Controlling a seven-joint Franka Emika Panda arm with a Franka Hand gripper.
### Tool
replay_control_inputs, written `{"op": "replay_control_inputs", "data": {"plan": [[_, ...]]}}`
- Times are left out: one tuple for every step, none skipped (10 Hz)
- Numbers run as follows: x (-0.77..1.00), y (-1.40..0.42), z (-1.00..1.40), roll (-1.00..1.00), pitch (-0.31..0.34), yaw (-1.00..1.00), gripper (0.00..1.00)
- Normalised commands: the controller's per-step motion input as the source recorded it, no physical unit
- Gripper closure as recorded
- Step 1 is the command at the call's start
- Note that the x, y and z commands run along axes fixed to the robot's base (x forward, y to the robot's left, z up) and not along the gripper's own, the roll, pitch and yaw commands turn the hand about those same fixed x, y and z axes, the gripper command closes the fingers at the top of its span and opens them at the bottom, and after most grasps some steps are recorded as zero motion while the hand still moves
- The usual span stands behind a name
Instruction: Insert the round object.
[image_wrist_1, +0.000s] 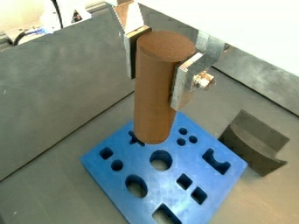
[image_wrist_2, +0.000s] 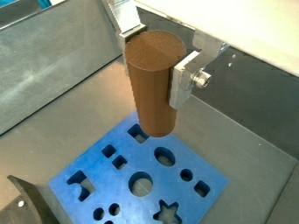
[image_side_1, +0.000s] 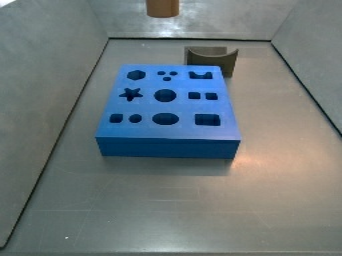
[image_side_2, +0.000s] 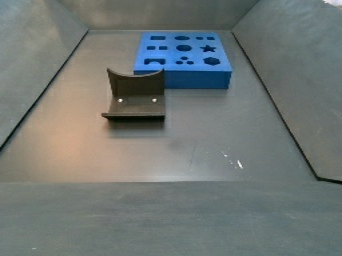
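Observation:
My gripper (image_wrist_1: 162, 68) is shut on the round object (image_wrist_1: 156, 92), a tall brown wooden cylindrical peg, held upright high above the blue block (image_wrist_1: 167, 175); both wrist views show this, with the peg (image_wrist_2: 153, 83) between the silver fingers (image_wrist_2: 186, 77). In a side view only the peg's lower end (image_side_1: 160, 7) shows at the upper edge, well above the blue block (image_side_1: 167, 110); the gripper is out of that view. The block's round hole (image_side_1: 164, 96) lies open among several shaped holes. The other side view shows the block (image_side_2: 183, 58) but neither peg nor gripper.
A squat dark grey-brown block with a curved notch (image_side_1: 210, 58) stands beside the blue block, also in the other side view (image_side_2: 134, 96) and in a wrist view (image_wrist_1: 256, 138). Grey walls (image_side_1: 54, 100) enclose the floor on all sides.

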Motion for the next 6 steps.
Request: {"op": "replay_control_inputs", "data": {"plan": [[0.06, 0.16, -0.79, 0.12, -0.141, -0.05, 1.0], [0.08, 0.21, -0.81, 0.16, -0.113, -0.05, 1.0], [0.06, 0.22, -0.82, 0.17, -0.096, -0.06, 1.0], [0.05, 0.26, -0.79, 0.17, -0.114, -0.01, 1.0], [0.04, 0.29, -0.78, 0.17, -0.12, 0.0, 1.0], [0.03, 0.25, -0.82, 0.17, -0.107, 0.0, 1.0]]}}
